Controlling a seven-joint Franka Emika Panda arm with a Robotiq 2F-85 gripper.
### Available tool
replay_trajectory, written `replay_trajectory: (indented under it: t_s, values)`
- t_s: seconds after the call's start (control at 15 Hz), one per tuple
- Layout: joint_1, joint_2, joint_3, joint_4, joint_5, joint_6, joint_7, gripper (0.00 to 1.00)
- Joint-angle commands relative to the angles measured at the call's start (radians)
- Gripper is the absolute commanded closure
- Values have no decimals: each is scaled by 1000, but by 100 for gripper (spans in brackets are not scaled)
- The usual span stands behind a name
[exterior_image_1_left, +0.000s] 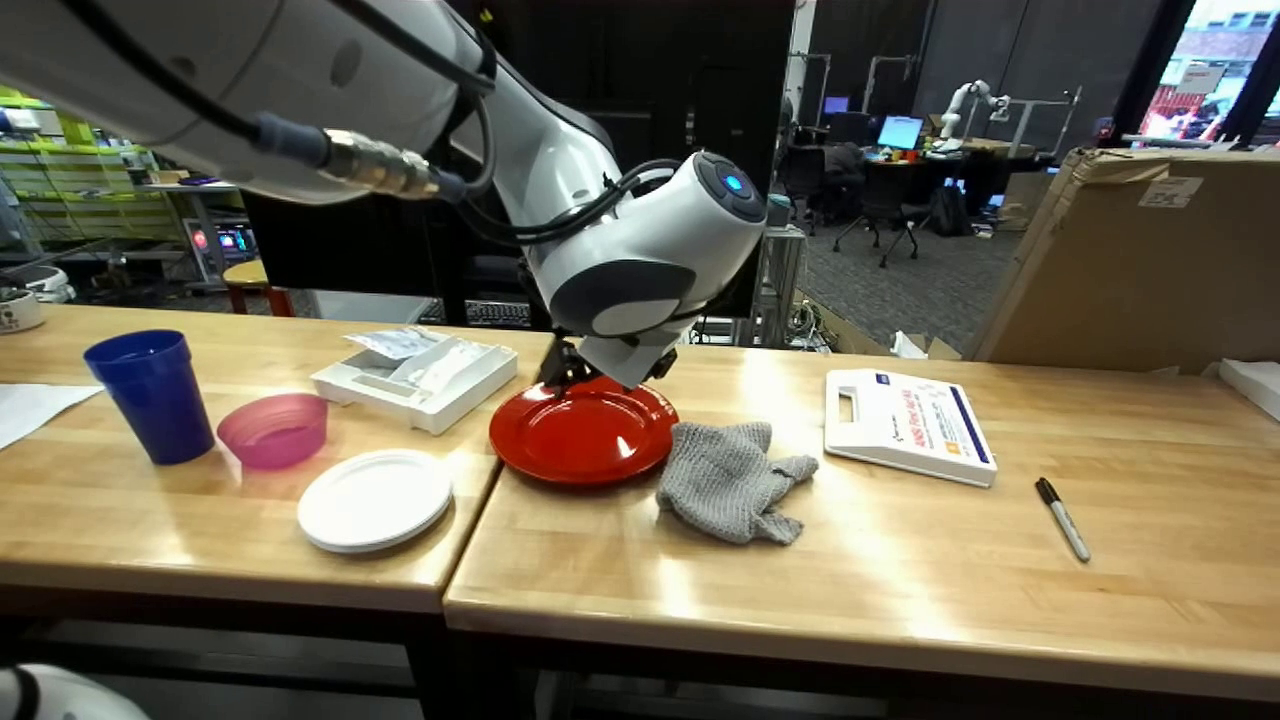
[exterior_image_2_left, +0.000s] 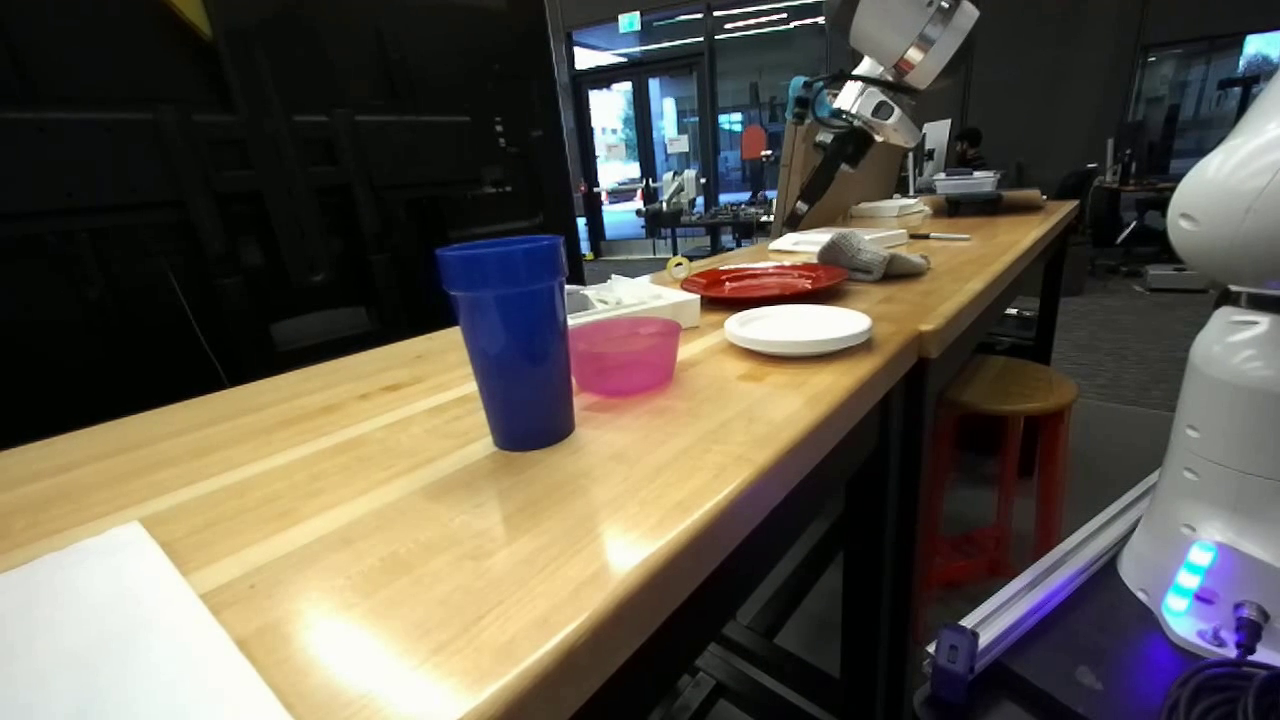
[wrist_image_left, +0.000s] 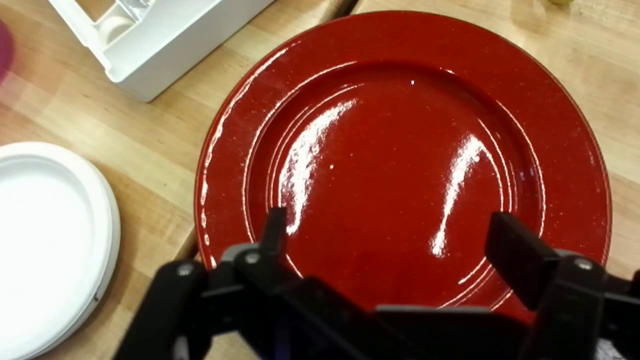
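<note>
I'm over the red plate (exterior_image_1_left: 585, 440), end effector (wrist_image_left: 387, 225) spread wide, plate flat on the counter (exterior_image_1_left: 600, 565), gray cloth (exterior_image_1_left: 725, 485) just to its right, white plates (exterior_image_1_left: 375, 500) left and nearer, my clearance hard to judge

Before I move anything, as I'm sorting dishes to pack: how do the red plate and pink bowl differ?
The red plate is broad and shallow; the pink bowl is narrower and deeper. The plate is opaque, the bowl translucent. The plate lies under the open gripper; the bowl stands off to one side. Both are round and right side up.
</note>
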Motion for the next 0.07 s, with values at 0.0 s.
replay_trajectory:
  t_s: [0.0]
  values:
    - [-1,0,0,2,-2,-2,1,0]
